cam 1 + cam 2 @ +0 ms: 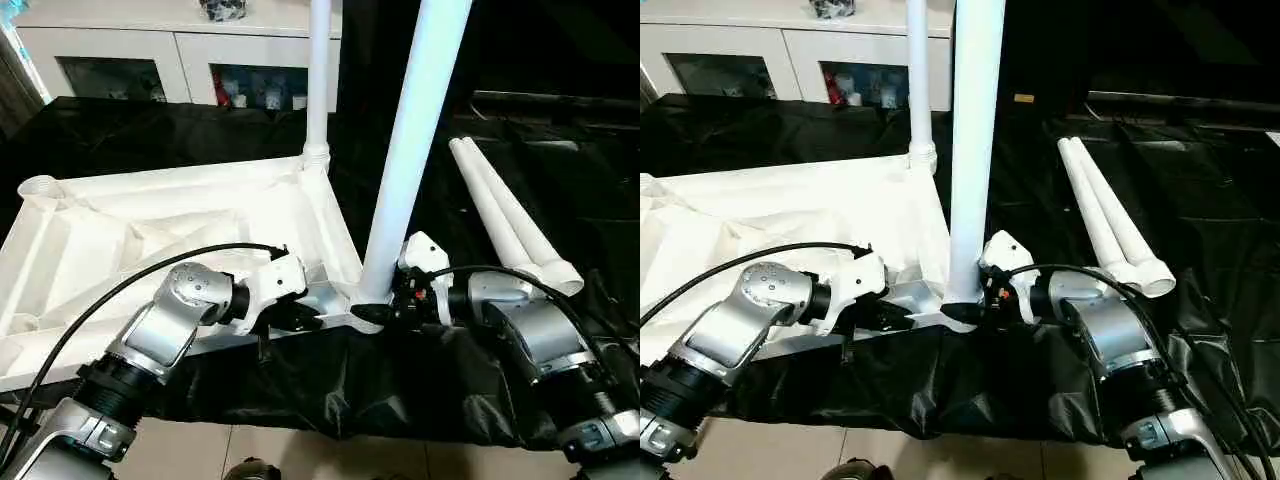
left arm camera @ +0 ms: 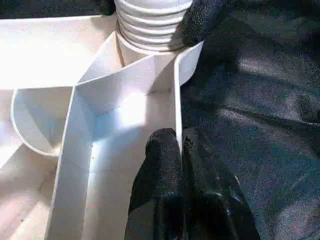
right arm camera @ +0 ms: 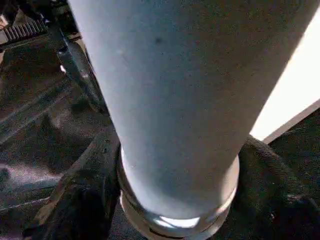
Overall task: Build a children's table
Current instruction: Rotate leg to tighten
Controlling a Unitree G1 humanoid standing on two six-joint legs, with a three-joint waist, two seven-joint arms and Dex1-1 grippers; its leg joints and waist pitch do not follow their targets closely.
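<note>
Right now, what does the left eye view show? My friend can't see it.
The robot's right tool sits at the base of a white leg standing in the upside-down table top, which its left tool holds by the rim. Another leg stands behind; two legs lie on black cloth.

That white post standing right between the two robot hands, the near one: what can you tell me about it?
The near leg is a long, smooth white tube that looks like plastic, narrowing a little toward its foot. It stands nearly upright, leaning slightly, with ridged rings at its base seated in the corner socket of the upturned tabletop. The right gripper sits at its base with black fingers on either side. The left gripper pinches the tabletop's thin rim beside that corner. Black cloth lies underneath.
</note>
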